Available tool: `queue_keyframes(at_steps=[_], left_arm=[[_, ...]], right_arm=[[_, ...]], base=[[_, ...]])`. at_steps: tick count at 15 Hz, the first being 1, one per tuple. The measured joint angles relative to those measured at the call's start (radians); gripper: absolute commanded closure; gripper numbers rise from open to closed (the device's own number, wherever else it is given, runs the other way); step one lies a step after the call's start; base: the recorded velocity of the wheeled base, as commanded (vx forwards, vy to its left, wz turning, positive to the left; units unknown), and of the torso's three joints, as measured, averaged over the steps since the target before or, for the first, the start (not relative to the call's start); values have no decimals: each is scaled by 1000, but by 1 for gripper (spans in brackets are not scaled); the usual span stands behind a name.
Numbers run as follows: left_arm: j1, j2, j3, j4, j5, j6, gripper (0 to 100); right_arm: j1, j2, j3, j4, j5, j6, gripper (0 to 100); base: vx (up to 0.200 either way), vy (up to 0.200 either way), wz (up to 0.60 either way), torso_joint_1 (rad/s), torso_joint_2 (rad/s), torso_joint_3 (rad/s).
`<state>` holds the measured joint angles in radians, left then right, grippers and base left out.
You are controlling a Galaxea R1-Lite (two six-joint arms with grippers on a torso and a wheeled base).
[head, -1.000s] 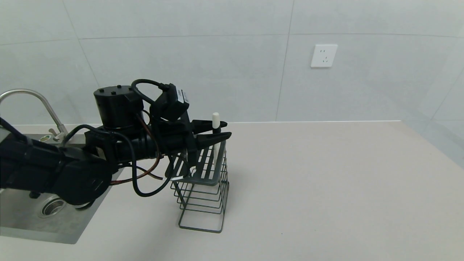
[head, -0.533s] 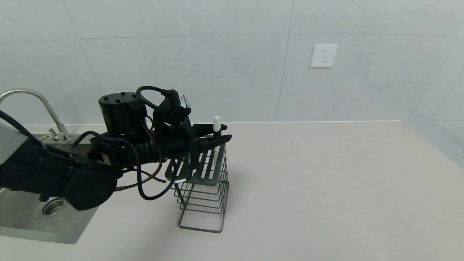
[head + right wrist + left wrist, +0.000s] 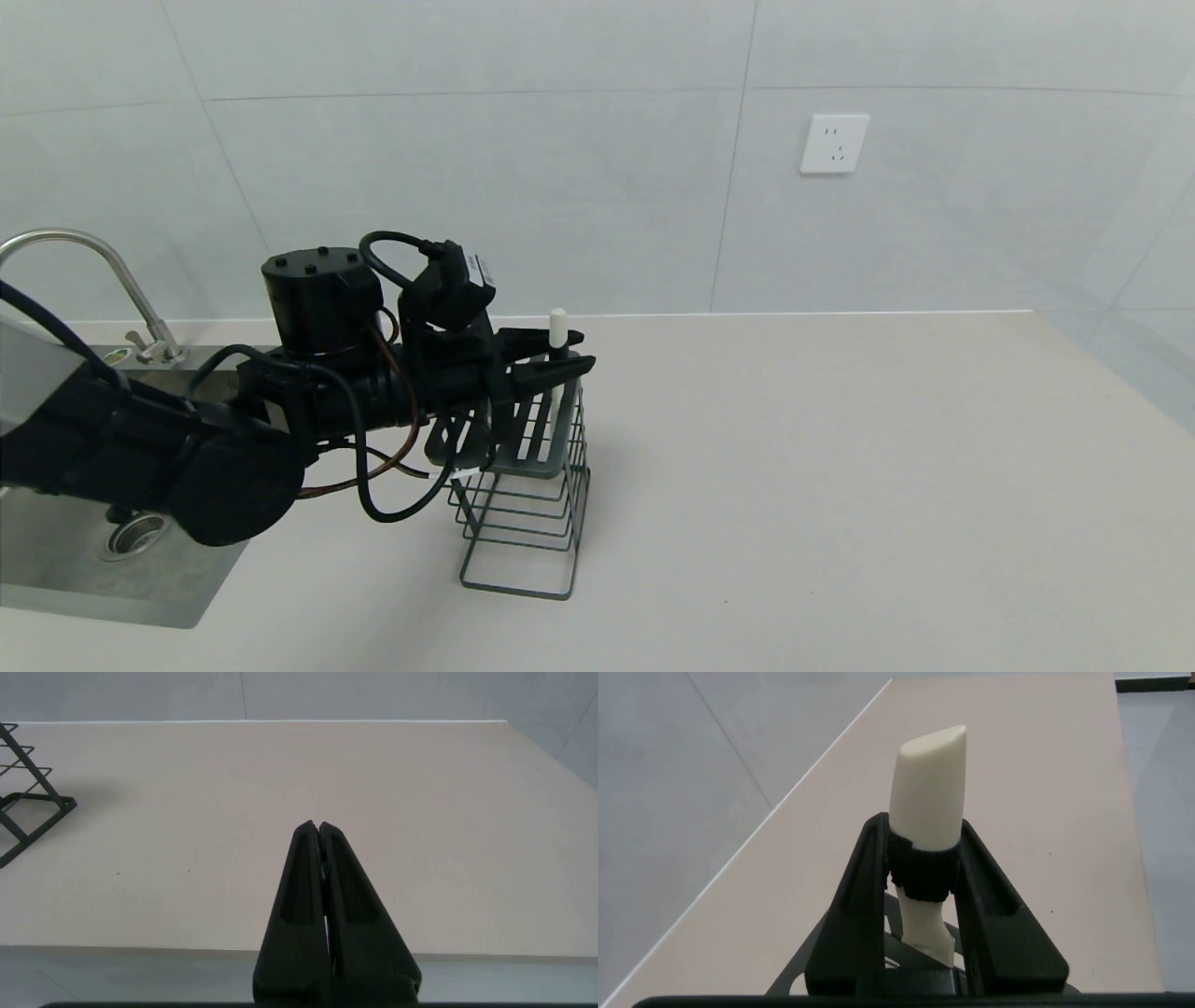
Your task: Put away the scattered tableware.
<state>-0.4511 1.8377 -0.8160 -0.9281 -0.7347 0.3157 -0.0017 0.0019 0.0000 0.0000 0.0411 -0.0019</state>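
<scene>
A utensil with a white handle (image 3: pixel 557 324) and a black band stands upright in the dark wire rack (image 3: pixel 519 551) on the beige counter. My left gripper (image 3: pixel 585 348) is shut on the handle just above the rack's top. In the left wrist view the white handle (image 3: pixel 929 775) sticks up between the black fingers (image 3: pixel 868 873) of the left gripper (image 3: pixel 923 829). My right gripper (image 3: pixel 319 833) is shut on nothing and hovers over bare counter, with a corner of the rack (image 3: pixel 22 798) off to one side.
A steel sink (image 3: pixel 65 569) with a curved faucet (image 3: pixel 89 250) lies at the counter's left end, behind my left arm. A white wall socket (image 3: pixel 834 143) sits on the tiled wall. The counter (image 3: pixel 840 467) right of the rack is open.
My left gripper has sunk a little with the utensil, so the white handle stands lower over the rack. The arm has shifted slightly right.
</scene>
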Motion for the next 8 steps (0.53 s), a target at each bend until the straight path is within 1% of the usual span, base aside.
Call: queue_keyframes(at_steps=[1, 2, 3, 4, 8], left_arm=[[0, 0, 8, -8, 0, -3, 100], [0, 1, 14, -17, 0, -18, 100], [0, 2, 16, -28, 0, -31, 0], [0, 2, 18, -35, 0, -36, 0], [-2, 4, 20, -55, 0, -37, 0]], right_arm=[[0, 0, 0, 0, 0, 0, 100], [0, 0, 0, 0, 0, 0, 100], [0, 0, 0, 0, 0, 0, 100], [0, 0, 0, 0, 0, 0, 100], [0, 0, 0, 0, 0, 1, 100]], base=[[0, 0, 0, 0, 0, 0], [0, 0, 0, 0, 0, 0], [0, 0, 0, 0, 0, 0], [0, 0, 0, 0, 0, 0], [0, 0, 0, 0, 0, 0]])
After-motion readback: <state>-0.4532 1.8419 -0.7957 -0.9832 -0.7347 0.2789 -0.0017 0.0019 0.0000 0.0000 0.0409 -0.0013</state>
